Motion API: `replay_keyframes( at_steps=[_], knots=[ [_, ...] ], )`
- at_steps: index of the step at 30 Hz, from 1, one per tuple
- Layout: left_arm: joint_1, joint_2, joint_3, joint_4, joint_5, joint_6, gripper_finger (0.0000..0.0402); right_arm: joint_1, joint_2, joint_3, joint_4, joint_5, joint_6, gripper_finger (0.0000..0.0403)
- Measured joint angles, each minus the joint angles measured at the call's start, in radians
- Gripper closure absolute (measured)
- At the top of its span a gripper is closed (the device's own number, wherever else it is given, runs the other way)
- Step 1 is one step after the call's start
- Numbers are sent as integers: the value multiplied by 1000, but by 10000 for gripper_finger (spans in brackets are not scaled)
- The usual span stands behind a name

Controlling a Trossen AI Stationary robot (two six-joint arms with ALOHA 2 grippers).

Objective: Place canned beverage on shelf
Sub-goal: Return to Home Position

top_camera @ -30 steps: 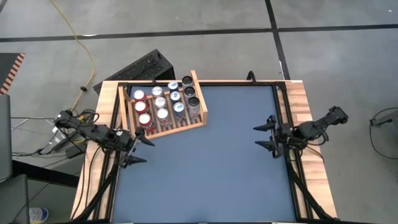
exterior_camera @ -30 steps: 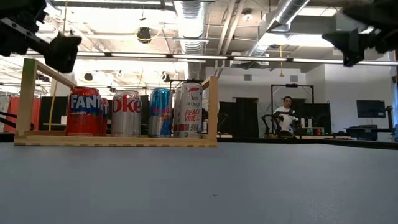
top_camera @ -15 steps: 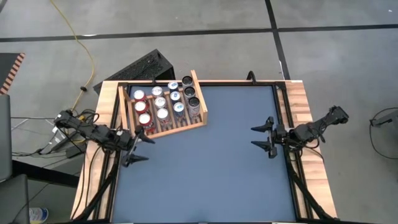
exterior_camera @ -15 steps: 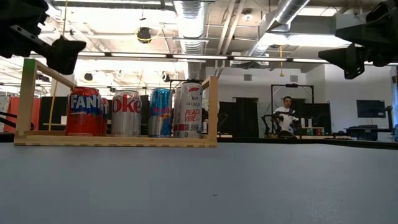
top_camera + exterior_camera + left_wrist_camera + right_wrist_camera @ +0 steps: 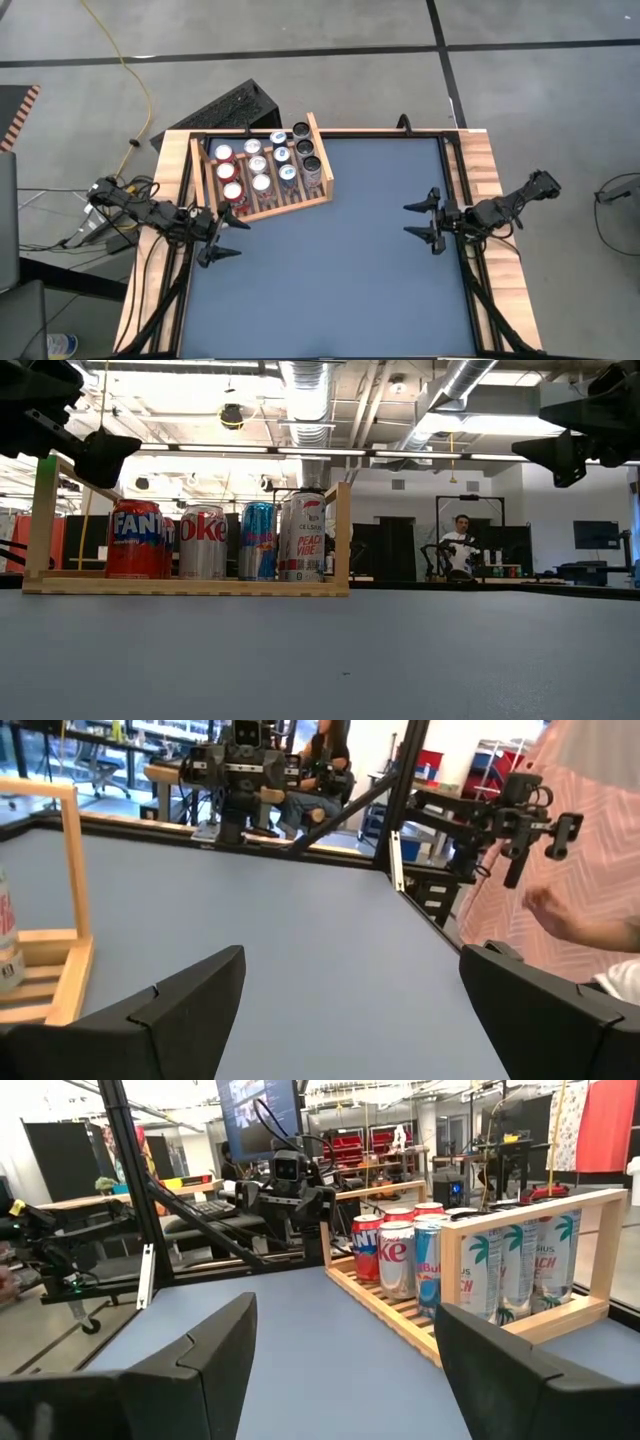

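Though both wide and empty, left pincer (image 5: 232, 238) beside shelf (image 5: 280, 208), right pincer (image 5: 410, 220) well apart.

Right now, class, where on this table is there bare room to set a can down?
Free: the blue tabletop between the left end effector and the right end effector, and everywhere in front of the shelf. Crowded: the far-left corner, where cans fill it.
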Motion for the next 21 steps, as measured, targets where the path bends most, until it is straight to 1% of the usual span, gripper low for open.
replay_keyframes(
  at_steps=[7, 21],
  knots=[
    [0, 0, 0, 0, 3, 87, 44, 0, 0, 0, 0, 0, 0, 112],
    [0, 0, -1, 1, 3, 90, 44, 0, 0, -1, 0, -1, 0, 112]
  ],
)
